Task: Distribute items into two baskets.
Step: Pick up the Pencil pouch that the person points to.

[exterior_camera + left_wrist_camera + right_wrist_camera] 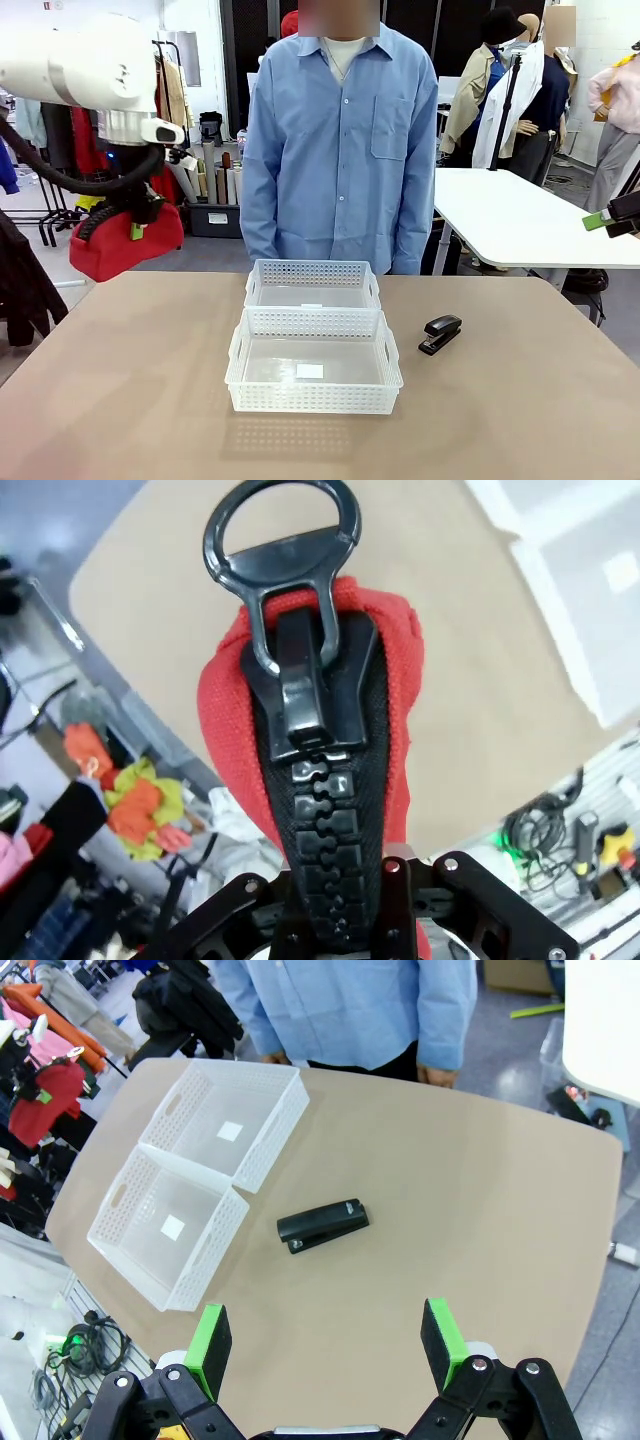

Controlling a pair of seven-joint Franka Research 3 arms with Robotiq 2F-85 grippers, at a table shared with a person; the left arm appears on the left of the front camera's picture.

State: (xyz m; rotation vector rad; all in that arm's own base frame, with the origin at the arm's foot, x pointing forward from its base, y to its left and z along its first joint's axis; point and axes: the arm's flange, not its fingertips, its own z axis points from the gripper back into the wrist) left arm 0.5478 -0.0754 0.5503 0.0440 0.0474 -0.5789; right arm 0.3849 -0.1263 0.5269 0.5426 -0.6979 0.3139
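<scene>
My left gripper (133, 228) hangs high past the table's far left corner, shut on the red fabric pouch (120, 250). In the left wrist view the pouch (225, 715) stands up between my fingers, its black zipper and ring pull facing the camera, with the left gripper (335, 890) clamped on its lower end. Two white lattice baskets sit end to end mid-table: the far basket (312, 271) and the near basket (313, 398). The small black stapler (440, 333) lies on the table right of them. My right gripper (327, 1345) is open, high and well right of the stapler (322, 1225).
A person in a blue shirt (340, 140) stands at the far edge behind the baskets, arms down. A white table (520, 225) stands behind on the right, clothes racks on the left. The wooden tabletop (120, 380) is bare left of the baskets.
</scene>
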